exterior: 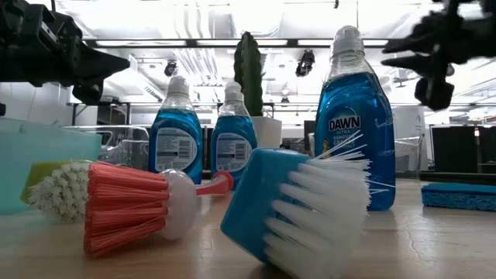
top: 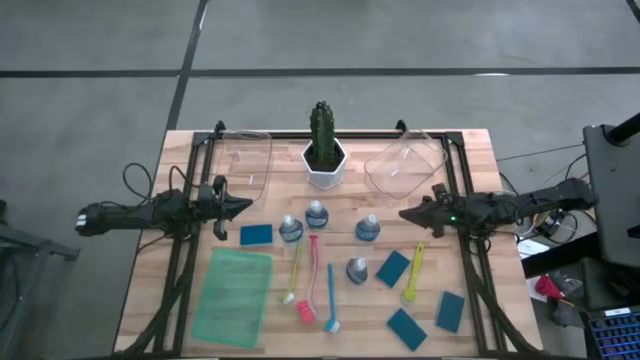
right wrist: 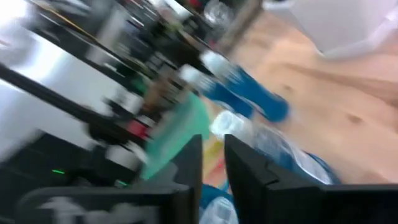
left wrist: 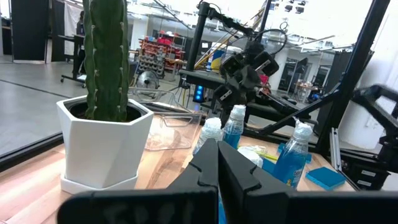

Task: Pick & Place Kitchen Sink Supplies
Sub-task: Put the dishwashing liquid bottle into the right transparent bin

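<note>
Four blue bottles [top: 316,214] stand mid-surface, just before the cactus [top: 322,133], brushes and sponges in front; to grasp the nearest cleanly, descend over its cap, jaws wide; right gripper [top: 408,214] hovers beside them, slightly parted, empty; left gripper [top: 243,207] pressed together, empty

Table: wooden top [top: 150,250], light planks, dark frame rails along both sides.
Back row: cactus [top: 321,130] in white pot, clear tub [top: 405,165] beside it.
Middle: four blue bottles [top: 316,214], one teal sponge [top: 256,235] to their left.
Front: green tray [top: 233,295]; yellow, pink, blue brushes [top: 312,275]; lime brush [top: 414,272].
Front right: three sponges [top: 450,311], flat.
</note>
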Controlling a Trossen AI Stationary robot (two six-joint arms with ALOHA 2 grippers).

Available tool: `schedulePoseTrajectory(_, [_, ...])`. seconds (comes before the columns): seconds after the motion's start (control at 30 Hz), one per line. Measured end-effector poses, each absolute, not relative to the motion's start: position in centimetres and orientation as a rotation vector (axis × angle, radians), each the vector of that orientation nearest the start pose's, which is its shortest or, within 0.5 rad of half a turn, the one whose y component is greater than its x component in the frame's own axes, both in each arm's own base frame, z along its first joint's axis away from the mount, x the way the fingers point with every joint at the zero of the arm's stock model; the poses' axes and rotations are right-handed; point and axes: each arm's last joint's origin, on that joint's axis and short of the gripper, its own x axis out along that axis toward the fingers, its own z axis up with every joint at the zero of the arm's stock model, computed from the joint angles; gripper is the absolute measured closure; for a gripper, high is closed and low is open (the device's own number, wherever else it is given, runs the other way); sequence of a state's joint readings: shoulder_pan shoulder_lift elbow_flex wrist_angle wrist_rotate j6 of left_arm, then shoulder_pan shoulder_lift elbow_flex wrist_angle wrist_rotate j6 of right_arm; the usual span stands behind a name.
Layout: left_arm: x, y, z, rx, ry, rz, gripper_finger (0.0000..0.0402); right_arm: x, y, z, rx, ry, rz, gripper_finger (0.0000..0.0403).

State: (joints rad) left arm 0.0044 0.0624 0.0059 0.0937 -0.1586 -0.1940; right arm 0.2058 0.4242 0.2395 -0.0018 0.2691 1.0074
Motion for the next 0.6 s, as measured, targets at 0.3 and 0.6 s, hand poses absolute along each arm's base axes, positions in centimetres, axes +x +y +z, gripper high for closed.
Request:
schedulePoseTrajectory(0.3, [10.1,0.5,17.0,-0.196,-0.052,0.159,0.0401,18.0,2.6,28.5,0.645,0.546,-0.324,0.0168])
schedulePoseTrajectory(0.6, [10.1,0.5,17.0,-0.196,-0.052,0.158,0.0401,24.6,3.3,32.5,0.326,0.874,-0.281,0.0136])
